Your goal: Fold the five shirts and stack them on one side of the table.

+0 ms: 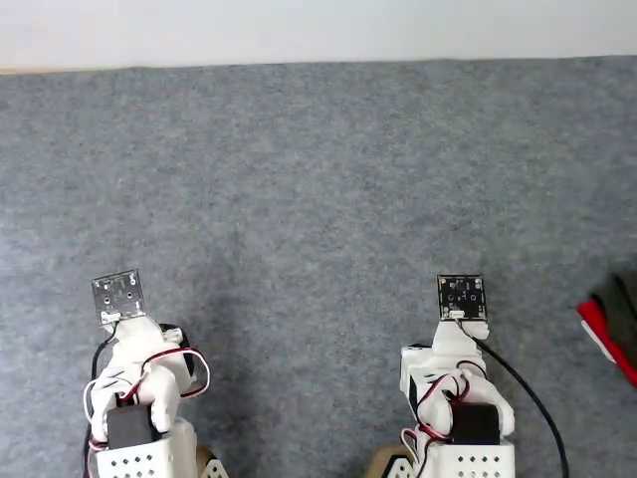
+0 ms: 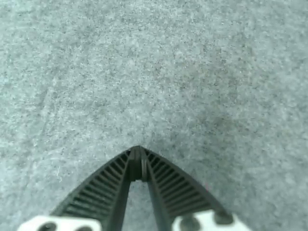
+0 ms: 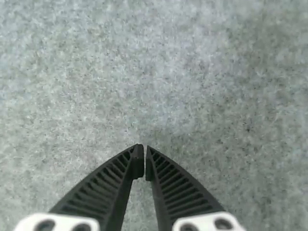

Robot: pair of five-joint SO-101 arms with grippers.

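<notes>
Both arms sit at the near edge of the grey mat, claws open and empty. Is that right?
Not open: both claws are shut. The left wrist view shows the left claw with its tips together, and the right wrist view shows the right claw closed too. Both are empty, over the grey mat.

No text, label, brand, number or sign can be read in any view. One wrist board and the other wrist board, each mounted on an arm, show only tiny specks, too small to make out. The grey bench surface is unmarked.
</notes>
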